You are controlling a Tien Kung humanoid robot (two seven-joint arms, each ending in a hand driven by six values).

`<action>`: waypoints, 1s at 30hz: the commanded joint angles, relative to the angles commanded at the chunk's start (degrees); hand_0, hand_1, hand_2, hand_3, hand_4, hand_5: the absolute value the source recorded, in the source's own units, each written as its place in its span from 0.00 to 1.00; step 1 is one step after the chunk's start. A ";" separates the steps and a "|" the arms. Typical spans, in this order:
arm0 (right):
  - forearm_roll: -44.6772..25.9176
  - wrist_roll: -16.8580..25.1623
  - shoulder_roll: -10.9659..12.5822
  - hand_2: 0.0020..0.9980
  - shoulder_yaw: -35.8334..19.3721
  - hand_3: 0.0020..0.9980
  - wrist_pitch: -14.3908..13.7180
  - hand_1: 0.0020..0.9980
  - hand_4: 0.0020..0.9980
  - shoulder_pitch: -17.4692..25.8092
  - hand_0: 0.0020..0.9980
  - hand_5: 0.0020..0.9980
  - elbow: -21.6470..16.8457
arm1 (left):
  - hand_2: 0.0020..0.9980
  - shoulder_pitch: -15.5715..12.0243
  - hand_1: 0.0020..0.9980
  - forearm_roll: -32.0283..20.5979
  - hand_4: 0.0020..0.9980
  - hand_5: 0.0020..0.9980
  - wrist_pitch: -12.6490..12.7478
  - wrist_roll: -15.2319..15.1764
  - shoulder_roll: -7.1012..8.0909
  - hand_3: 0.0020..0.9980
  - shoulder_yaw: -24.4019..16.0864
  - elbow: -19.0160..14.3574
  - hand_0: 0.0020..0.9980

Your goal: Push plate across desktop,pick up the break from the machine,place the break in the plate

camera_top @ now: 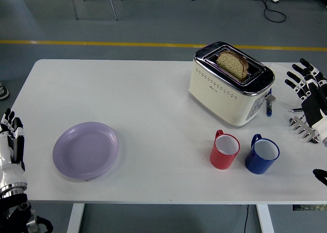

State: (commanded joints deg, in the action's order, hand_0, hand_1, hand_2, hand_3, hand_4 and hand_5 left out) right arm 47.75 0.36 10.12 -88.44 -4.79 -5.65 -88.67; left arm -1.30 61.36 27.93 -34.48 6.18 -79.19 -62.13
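Note:
A lilac plate (86,150) lies on the white table (153,100) at the front left. A cream and chrome toaster (230,85) stands at the back right with a slice of brown bread (233,63) sticking up out of its slot. My left hand (12,141) is at the table's left edge, left of the plate, fingers straight and holding nothing. My right hand (306,87) is at the right edge, right of the toaster, fingers spread and empty.
A red mug (225,149) and a blue mug (262,154) stand side by side in front of the toaster. The floor beyond the table has a yellow line (102,43).

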 joint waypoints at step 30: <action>-0.14 0.04 -0.20 0.82 0.15 0.83 -0.15 0.79 0.52 0.21 0.84 0.43 0.47 | 1.00 1.29 0.95 4.78 0.56 0.94 -9.87 3.58 0.11 0.99 1.92 7.71 0.95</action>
State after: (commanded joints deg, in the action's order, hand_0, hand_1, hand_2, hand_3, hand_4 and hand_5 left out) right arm 47.61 0.39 9.93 -88.29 -4.94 -5.44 -88.19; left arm -0.01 66.14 18.06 -30.90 6.29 -77.27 -54.42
